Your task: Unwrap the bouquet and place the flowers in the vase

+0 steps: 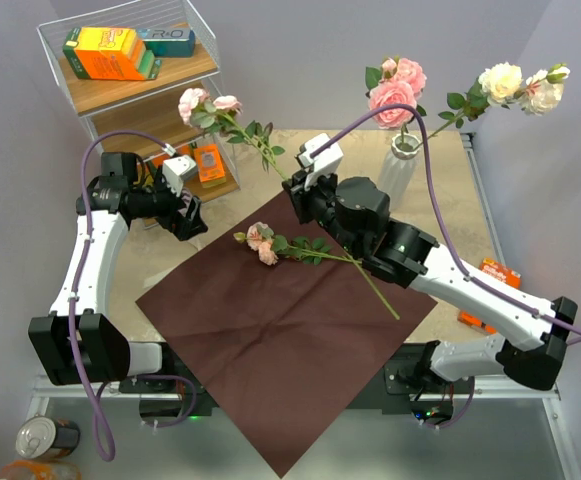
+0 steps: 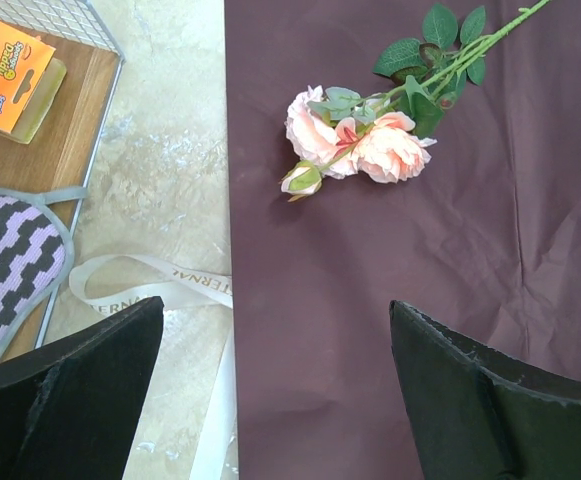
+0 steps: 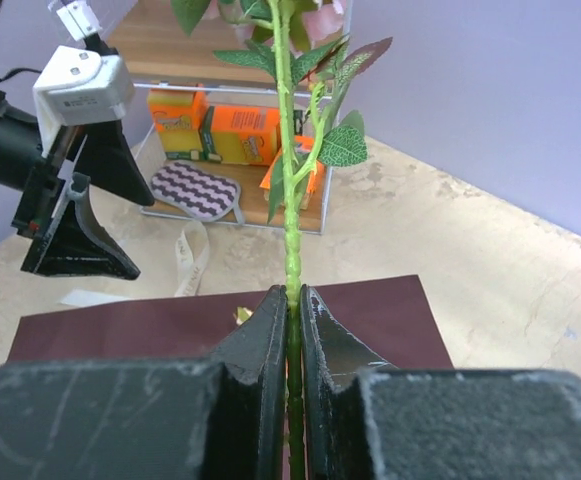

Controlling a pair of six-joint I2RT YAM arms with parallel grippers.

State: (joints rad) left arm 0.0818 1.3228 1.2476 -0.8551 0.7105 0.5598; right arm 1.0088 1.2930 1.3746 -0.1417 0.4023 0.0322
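Note:
The bouquet lies undone, its maroon paper [image 1: 270,340] spread flat on the table. One pink rose [image 1: 266,244] lies across the paper's far part and also shows in the left wrist view [image 2: 365,145]. My right gripper [image 1: 295,195] is shut on the green stem [image 3: 292,200] of another pink rose [image 1: 205,103], held up in the air and slanting toward the shelf. The whitish vase [image 1: 398,170] stands at the back right with pink roses [image 1: 395,90] and cream flowers [image 1: 515,85] in it. My left gripper [image 2: 275,310] hangs open over the paper's left edge, holding nothing.
A wire shelf rack [image 1: 140,100] with orange boxes and a striped sponge [image 2: 10,260] stands at the back left. The cream ribbon [image 2: 160,290] lies on the table beside the paper. An orange packet [image 1: 495,275] lies right; a can [image 1: 45,437] stands near left.

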